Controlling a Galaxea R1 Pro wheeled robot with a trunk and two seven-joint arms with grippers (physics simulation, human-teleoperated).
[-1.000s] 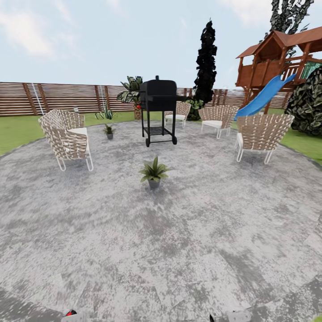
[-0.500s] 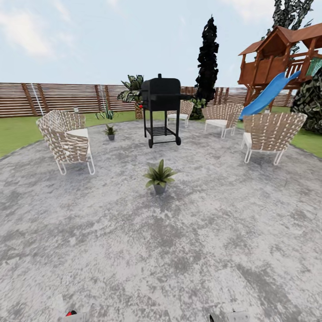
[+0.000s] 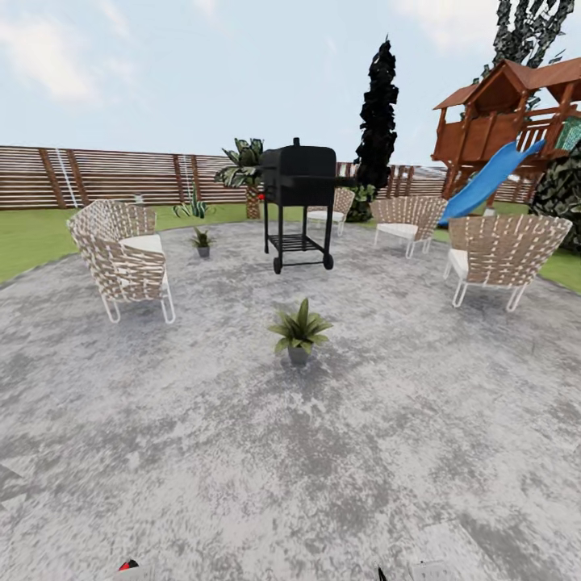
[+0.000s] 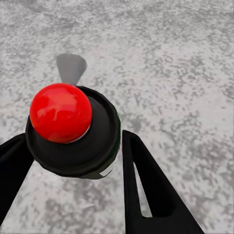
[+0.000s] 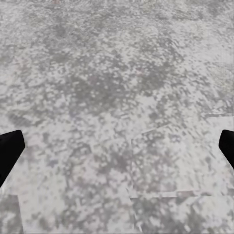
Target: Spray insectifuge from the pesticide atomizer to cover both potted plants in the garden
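Observation:
The pesticide atomizer, a dark bottle with a round red top, sits between the black fingers of my left gripper, which is shut on it above the paving. Its red top peeks in at the head view's bottom edge. The broad-leaved potted plant stands in a grey pot mid-patio, some way ahead. The smaller, spikier potted plant stands farther back left, beside a wicker chair. My right gripper hangs open over bare paving, its fingertips far apart.
A black grill on wheels stands behind the near plant. Wicker chairs ring the round grey patio. Lawn, a wooden fence and a playhouse with a blue slide lie beyond.
The whole head view has shifted, so the camera has moved: grill, chairs and plants now sit a little further right and lower. The grippers look unchanged.

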